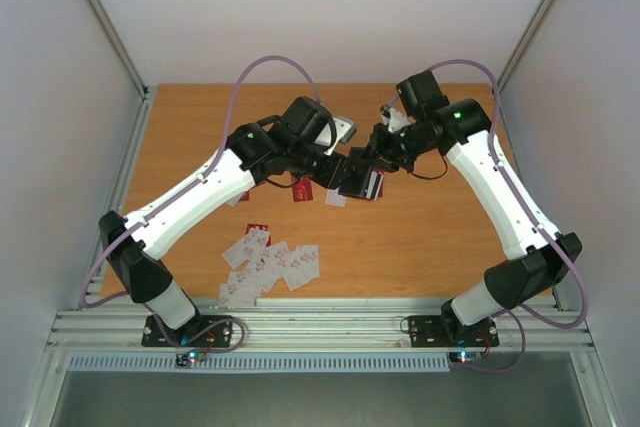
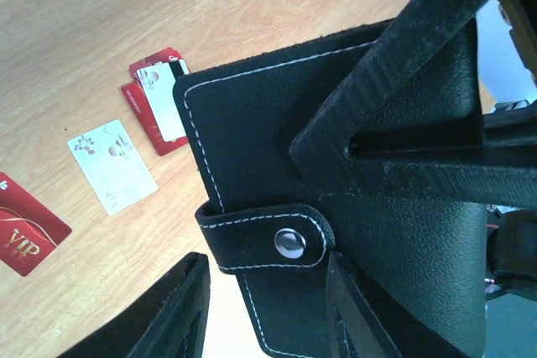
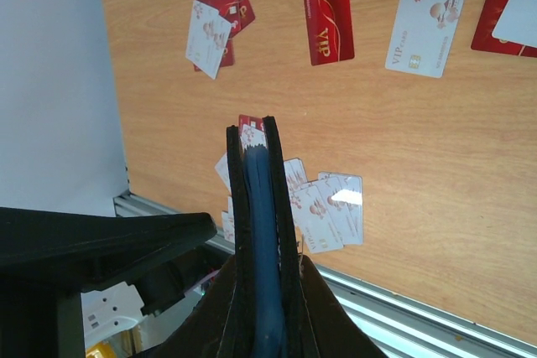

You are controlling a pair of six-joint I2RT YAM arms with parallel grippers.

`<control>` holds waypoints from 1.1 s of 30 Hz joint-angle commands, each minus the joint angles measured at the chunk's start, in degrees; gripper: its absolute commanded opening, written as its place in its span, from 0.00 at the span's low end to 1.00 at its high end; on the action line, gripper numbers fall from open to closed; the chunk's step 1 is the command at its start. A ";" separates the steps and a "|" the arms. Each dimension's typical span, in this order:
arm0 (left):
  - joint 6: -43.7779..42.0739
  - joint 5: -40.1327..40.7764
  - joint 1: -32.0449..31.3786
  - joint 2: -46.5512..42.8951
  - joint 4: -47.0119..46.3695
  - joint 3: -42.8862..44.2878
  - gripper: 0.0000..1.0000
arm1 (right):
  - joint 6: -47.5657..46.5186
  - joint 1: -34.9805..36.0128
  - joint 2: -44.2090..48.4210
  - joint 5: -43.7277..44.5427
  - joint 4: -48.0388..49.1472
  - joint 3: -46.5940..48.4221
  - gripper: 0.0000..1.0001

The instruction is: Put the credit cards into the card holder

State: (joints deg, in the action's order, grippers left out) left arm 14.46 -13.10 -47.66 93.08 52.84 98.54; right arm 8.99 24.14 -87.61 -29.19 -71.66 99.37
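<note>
The right gripper (image 3: 262,291) clamped the card holder (image 1: 362,179) edge-on, raised at frame centre. Whether the left gripper (image 1: 338,161) gripped it was unclear. Spreading it wide seemed wise before fetching credit cards (image 1: 270,262) from the lower left.

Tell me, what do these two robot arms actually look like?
Both the left arm and right arm have white shells with black joints and black bases. A purple cable loops along each. A small green light glows on the right arm. The left pincer and right pincer are black, with ribbed fingers.
</note>
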 commanded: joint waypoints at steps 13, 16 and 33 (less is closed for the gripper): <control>-3.10 7.49 -1.24 1.53 -2.13 2.47 0.30 | 1.11 0.73 -1.81 -3.57 -0.34 3.16 0.01; -3.51 9.71 -1.31 1.56 -1.65 2.86 0.24 | 1.03 0.82 -2.01 -3.92 -0.42 3.18 0.01; -3.59 14.04 -1.65 1.92 -0.04 2.86 0.13 | 1.64 1.29 -2.08 -4.74 -0.24 3.02 0.01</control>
State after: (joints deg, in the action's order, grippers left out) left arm 11.03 -4.14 -49.65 93.49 52.99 99.66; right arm 9.89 24.18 -89.95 -30.48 -69.93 100.27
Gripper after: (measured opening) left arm 0.101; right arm 0.107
